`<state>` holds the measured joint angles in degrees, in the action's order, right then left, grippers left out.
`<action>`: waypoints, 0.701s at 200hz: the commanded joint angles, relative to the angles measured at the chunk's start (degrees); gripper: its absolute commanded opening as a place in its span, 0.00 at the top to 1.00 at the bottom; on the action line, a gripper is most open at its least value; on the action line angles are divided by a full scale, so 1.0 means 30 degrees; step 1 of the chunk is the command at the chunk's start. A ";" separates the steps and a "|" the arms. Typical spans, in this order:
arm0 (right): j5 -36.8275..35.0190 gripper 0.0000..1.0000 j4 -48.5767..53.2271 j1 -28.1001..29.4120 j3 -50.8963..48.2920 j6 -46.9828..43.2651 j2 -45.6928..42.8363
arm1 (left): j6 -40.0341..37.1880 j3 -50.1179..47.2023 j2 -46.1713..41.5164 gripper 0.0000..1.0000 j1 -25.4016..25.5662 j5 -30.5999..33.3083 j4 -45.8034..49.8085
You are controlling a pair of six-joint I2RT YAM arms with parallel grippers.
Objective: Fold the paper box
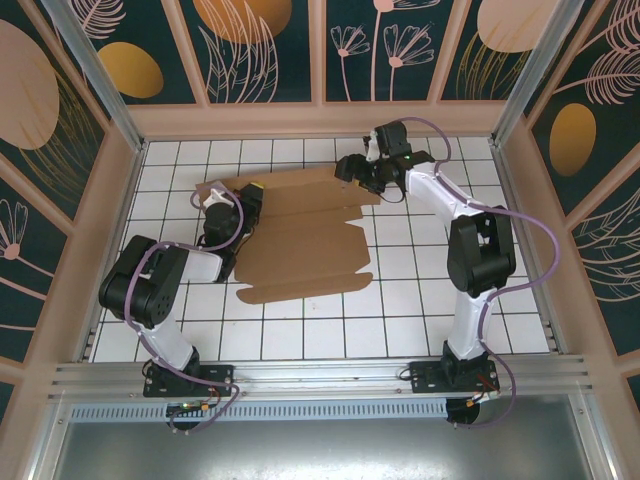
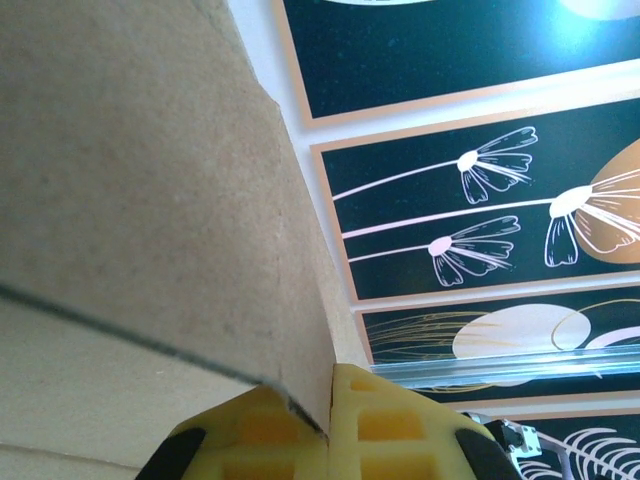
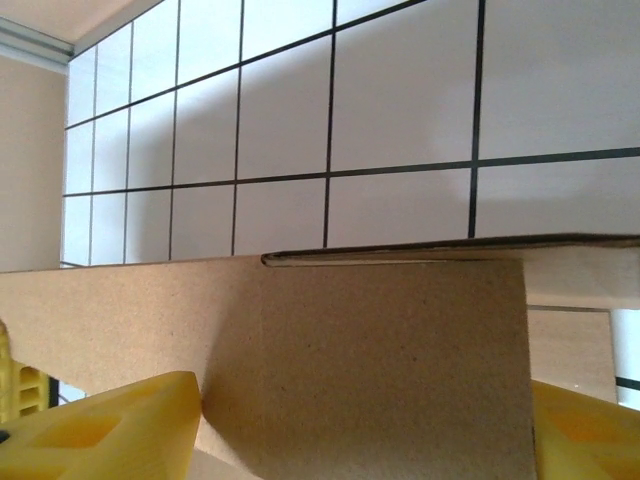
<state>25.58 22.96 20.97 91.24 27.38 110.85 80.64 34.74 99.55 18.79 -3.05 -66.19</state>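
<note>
Left gripper (image 2: 325,425) pinched on paper box (image 1: 305,240) edge, right gripper (image 3: 350,425) wide astride it, hold unclear

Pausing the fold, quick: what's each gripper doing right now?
Left gripper: closed, pinching an edge of the paper box.
Right gripper: open, straddling a flap of it.

I've got the paper box (image 1: 300,235) just left of centre in the overhead frame: a plain brown cardboard cut-out, lying mostly flat and unfolded. Its right edge is stepped with tabs and notches, and its lower edge runs at a slight slant. On the left wrist camera the paper box (image 2: 120,180) stands up across the left half, with a crease crossing it. On the right wrist camera the paper box (image 3: 390,350) covers the lower half, and a doubled edge shows across the middle.
</note>
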 commanded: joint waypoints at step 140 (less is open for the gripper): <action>-0.3298 0.29 0.3221 0.0265 0.1651 -0.1948 -0.1809 | -0.0133 -0.0096 0.0480 0.95 0.0228 -0.0863 0.1700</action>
<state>13.80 29.76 20.75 92.40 22.92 101.86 80.71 34.79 99.55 19.09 -4.21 -66.19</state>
